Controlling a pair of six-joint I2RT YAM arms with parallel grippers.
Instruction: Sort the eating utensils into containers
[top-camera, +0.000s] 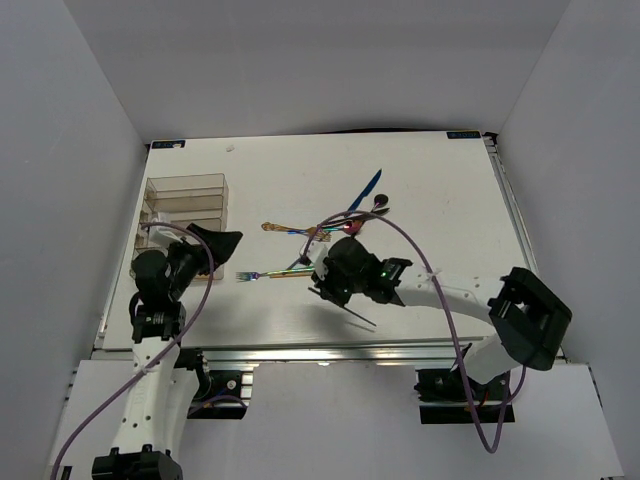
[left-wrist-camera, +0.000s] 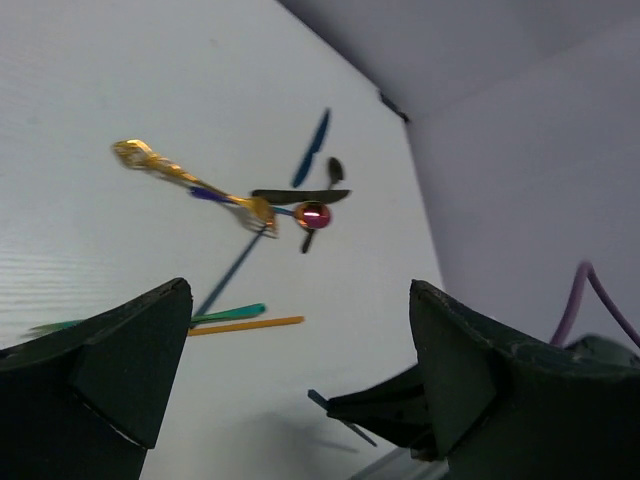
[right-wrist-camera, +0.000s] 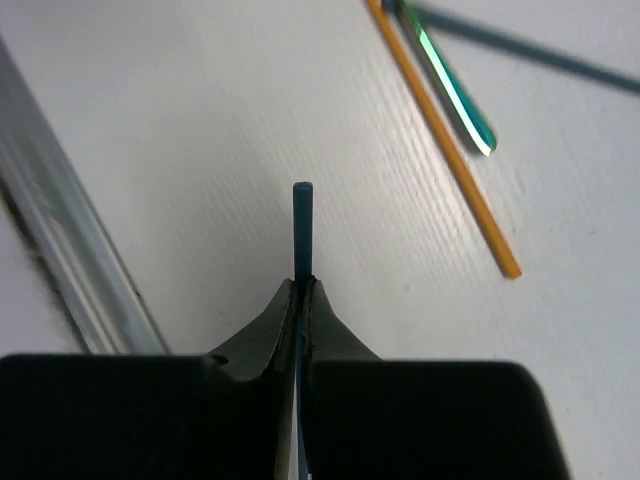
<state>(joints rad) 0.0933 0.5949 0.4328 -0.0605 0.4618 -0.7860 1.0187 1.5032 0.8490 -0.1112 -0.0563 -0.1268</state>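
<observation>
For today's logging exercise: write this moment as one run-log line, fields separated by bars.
right gripper: shut on thin blue-grey stick | left gripper: open, empty | thin orange stick: lying on white table

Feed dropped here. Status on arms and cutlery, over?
Right fingers shut on dark blue stick. Left fingers open, empty, beside organiser, may crowd the drop. Other cutlery loose mid-table.

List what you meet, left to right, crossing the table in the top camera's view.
clear organiser → left claw, open → right claw, shut on a thin dark stick → blue knife. The cutlery that overlaps in the middle is left out.
</observation>
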